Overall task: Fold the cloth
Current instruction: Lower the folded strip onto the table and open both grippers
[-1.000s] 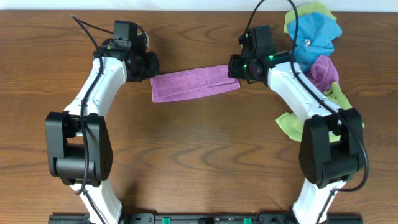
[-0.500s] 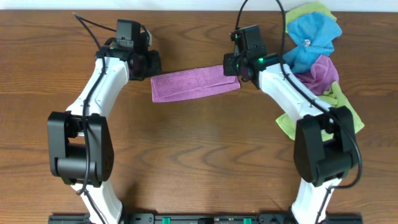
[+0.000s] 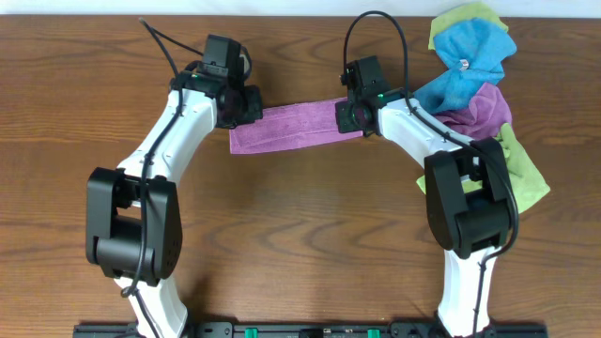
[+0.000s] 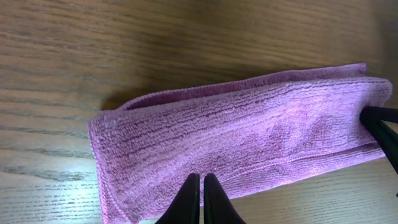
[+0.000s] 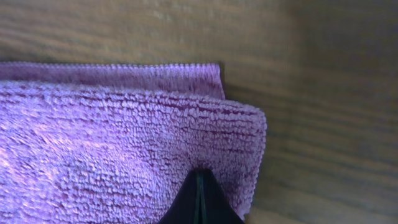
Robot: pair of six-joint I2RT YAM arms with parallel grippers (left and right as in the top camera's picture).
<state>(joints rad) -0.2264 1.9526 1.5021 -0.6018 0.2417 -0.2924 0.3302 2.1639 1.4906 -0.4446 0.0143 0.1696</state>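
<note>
The purple cloth (image 3: 291,129) lies on the wooden table as a long strip, folded double, running left to right. My left gripper (image 3: 252,105) is shut, its tips over the strip's left part; in the left wrist view its closed tips (image 4: 201,177) sit over the cloth (image 4: 249,137) near its near edge. My right gripper (image 3: 349,115) is shut with its tips resting on the strip's right end; in the right wrist view the closed tips (image 5: 199,173) sit on the cloth (image 5: 112,124) next to its folded corner. A small white tag shows on the blue cloth.
A heap of other cloths lies at the back right: a blue one (image 3: 470,52), a duller mauve one (image 3: 488,105) and a lime-green one (image 3: 521,169). The right arm reaches past this heap.
The left gripper has moved a little to the right; the right one has come down onto the cloth. The cloth has stayed where it was.
</note>
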